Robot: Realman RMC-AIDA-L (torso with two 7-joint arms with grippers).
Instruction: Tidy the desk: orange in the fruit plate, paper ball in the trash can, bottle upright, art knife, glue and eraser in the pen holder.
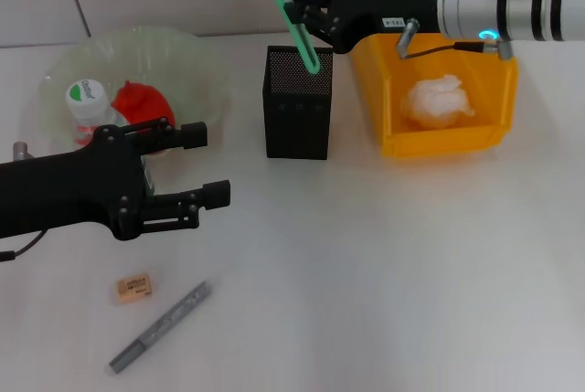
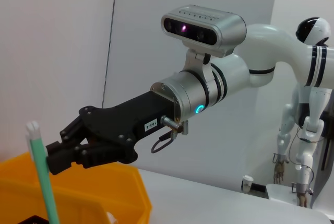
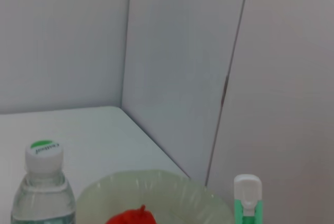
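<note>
My right gripper (image 1: 303,19) is shut on a green art knife (image 1: 297,26) with a white end. The knife hangs tilted, its lower tip at the rim of the black mesh pen holder (image 1: 297,113). The left wrist view shows this right gripper (image 2: 54,159) against the knife (image 2: 44,187). My left gripper (image 1: 213,164) hovers open in front of the fruit plate (image 1: 196,68), holding nothing. The red-orange orange (image 1: 137,102) lies in that plate. Beside it the bottle (image 1: 85,107) stands upright. The eraser (image 1: 133,288) and a grey pen-shaped glue stick (image 1: 161,326) lie near the front edge. The paper ball (image 1: 439,101) sits in the yellow trash bin (image 1: 439,145).
The pen holder stands between plate and bin at mid-table. The right wrist view shows the bottle (image 3: 44,182), the plate (image 3: 172,187), the orange (image 3: 130,217) and the knife's white end (image 3: 247,195) before a panelled wall. Open tabletop lies at the front right.
</note>
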